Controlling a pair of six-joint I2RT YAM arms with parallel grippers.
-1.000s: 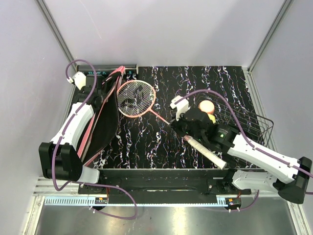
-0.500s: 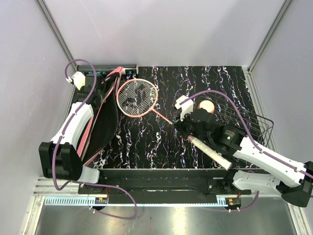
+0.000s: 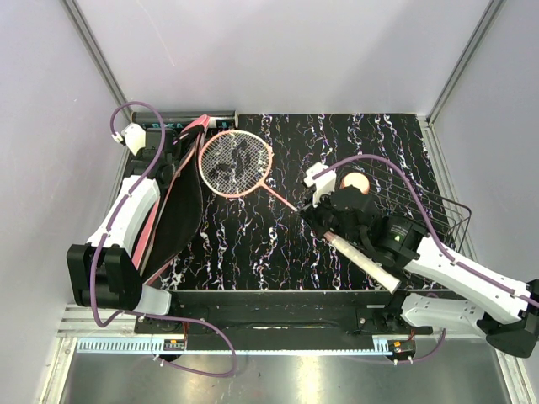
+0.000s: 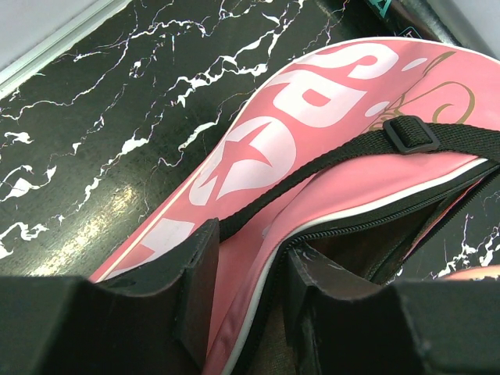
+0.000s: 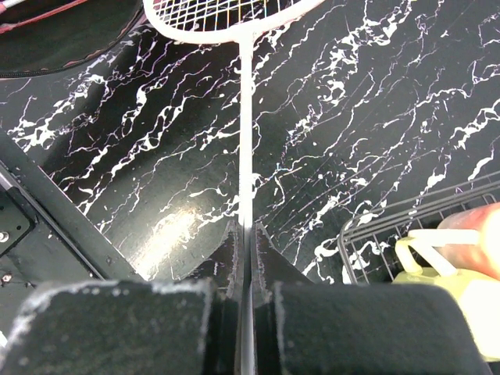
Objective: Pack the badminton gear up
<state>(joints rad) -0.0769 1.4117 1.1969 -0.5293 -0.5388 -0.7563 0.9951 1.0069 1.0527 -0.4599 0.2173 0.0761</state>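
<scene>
Action at the right gripper point(image 5: 247, 234): clamping tight on the racquet point(image 3: 236, 164) shaft, aiming its head up-left at the cover point(image 4: 312, 101) just beside it. Pinching the cover's rim in the part-closed left gripper point(image 4: 250, 250), holding its mouth open.

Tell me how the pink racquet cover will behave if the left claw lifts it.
Probably floppy: the pink cover drapes and gapes where the left claw pinches its edge. Likely light, since it looks like thin fabric. Its loose black strap might snag.
</scene>
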